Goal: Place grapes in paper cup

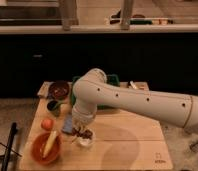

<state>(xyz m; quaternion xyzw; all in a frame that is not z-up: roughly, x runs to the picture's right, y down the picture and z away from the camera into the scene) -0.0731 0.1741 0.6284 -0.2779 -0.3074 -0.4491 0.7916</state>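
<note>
The small white paper cup (pixel 86 141) stands on the wooden table (pixel 132 145), left of centre near the front. The dark reddish-purple grapes (pixel 83 133) are at the cup's rim, directly under my gripper (pixel 82 128). The gripper points straight down from the white arm (pixel 142 102), which reaches in from the right. The gripper's tip meets the grapes, and the arm hides part of them. I cannot tell whether the grapes rest in the cup or hang just above it.
An orange bowl (pixel 45 148) with a yellow item stands at the front left. A round orange-red fruit (pixel 47 123), a blue packet (pixel 68 125), a small dark cup (pixel 53 106) and a dark brown bowl (pixel 59 90) lie to the left. A green container (pixel 112 79) sits behind the arm.
</note>
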